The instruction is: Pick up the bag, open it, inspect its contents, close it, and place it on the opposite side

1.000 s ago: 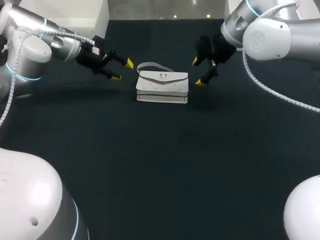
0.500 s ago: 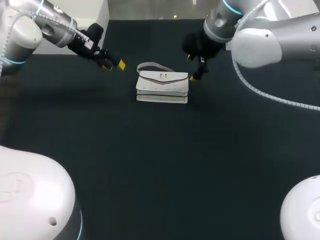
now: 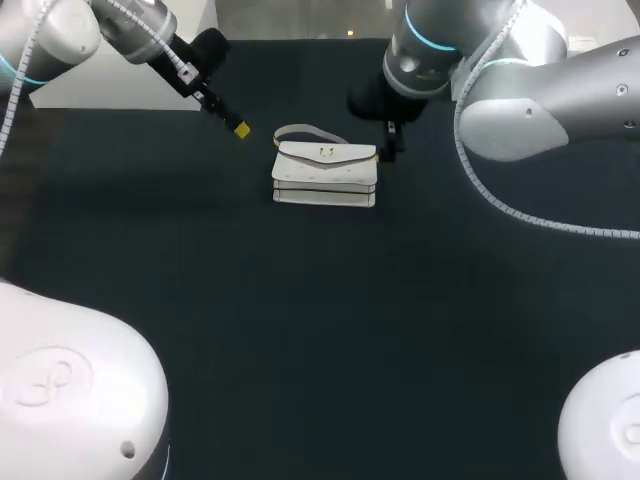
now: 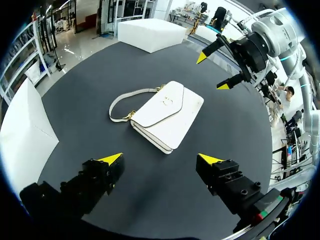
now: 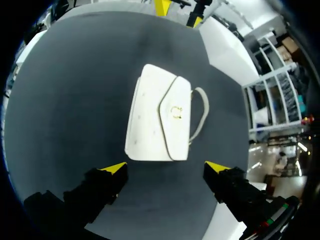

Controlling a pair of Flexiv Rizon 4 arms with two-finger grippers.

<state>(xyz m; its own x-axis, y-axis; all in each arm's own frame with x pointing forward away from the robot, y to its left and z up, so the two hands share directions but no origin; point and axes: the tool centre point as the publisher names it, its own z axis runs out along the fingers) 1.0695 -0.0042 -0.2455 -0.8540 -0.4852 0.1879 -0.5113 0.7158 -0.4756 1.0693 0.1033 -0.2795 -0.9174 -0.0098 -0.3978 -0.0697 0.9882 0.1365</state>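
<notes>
Dark surface (image 3: pixel 300 330) carries the white bag (image 4: pixel 167 115) lying flat, flap shut, ahead of the left tool (image 4: pixel 160 159) and the right tool (image 5: pixel 167 166), both spread apart and empty. Closing from opposite sides, they may shove the flat bag sliding, or knock each other.

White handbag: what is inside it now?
Nothing inside can be seen. The white handbag lies flat on the table with its flap closed over the opening, gold clasp on top. The flap covers any contents.
</notes>
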